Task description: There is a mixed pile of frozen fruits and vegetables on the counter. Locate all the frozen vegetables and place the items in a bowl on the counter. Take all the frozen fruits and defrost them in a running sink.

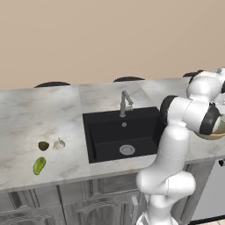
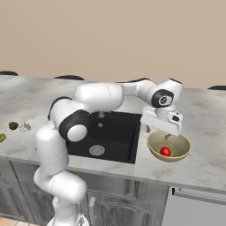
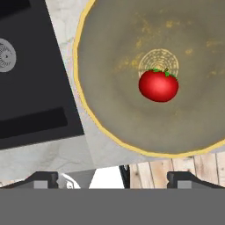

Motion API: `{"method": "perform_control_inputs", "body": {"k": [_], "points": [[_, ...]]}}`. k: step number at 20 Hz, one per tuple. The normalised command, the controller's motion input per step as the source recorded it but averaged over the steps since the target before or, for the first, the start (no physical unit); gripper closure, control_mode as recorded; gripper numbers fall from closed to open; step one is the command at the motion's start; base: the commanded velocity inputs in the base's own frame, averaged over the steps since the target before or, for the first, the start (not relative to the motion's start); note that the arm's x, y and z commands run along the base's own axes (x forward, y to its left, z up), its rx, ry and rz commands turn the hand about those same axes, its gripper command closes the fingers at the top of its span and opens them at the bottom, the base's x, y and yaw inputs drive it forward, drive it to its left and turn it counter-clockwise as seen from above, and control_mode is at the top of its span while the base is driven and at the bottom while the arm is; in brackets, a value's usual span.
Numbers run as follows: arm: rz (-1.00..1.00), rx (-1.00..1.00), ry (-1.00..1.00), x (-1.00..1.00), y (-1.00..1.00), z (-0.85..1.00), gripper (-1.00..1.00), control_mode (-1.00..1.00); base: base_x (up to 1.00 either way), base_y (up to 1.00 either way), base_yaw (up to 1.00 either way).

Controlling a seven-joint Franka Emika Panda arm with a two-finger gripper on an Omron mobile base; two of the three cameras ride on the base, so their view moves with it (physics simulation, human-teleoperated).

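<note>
Marbled bench [image 1: 26, 110] runs wall to wall, sink [image 1: 121, 134] in the middle. At its right, the end effector [image 2: 161, 129] hovers open and empty over the bowl [image 2: 182, 150], where the tomato [image 2: 165, 152] lies. The garlic [image 1: 59, 144] waits far left across the sink, beside the olive lump [image 1: 43, 146] and oblong fruit [image 1: 39, 165].

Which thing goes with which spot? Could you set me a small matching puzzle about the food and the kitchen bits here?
Things:
1. tomato
2. garlic bulb
3. silver drain
4. yellow-green fruit

Places:
A. on the counter, nearest its front edge
B. inside the bowl
C. on the floor of the black sink
D. on the counter beside the dark olive lump

Pairs: 1-B, 2-D, 3-C, 4-A
</note>
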Motion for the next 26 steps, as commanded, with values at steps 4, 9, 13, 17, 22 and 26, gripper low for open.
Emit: {"method": "perform_control_inputs", "body": {"k": [4,9,13,17,22,26], "points": [[0.07,-0.09,0.0,-0.35,1.0,0.25,-1.0,-1.0,0.0,0.0,0.0],[0.07,-0.1,0.0,-0.45,1.0,0.14,-1.0,-1.0,0.0,0.0,0.0],[0.07,-0.06,-0.12,-0.58,1.0,0.0,-1.0,-1.0,0.0,0.0,0.0],[0.07,-0.01,-0.16,-0.54,1.0,0.0,-1.0,-1.0,0.0,0.0,0.0],[0.06,0.0,-0.15,-0.35,0.99,0.01,-1.0,-1.0,0.0,0.0,0.0],[0.07,0.0,-0.06,-0.03,0.98,0.0,-1.0,-1.0,0.0,0.0,0.0]]}}
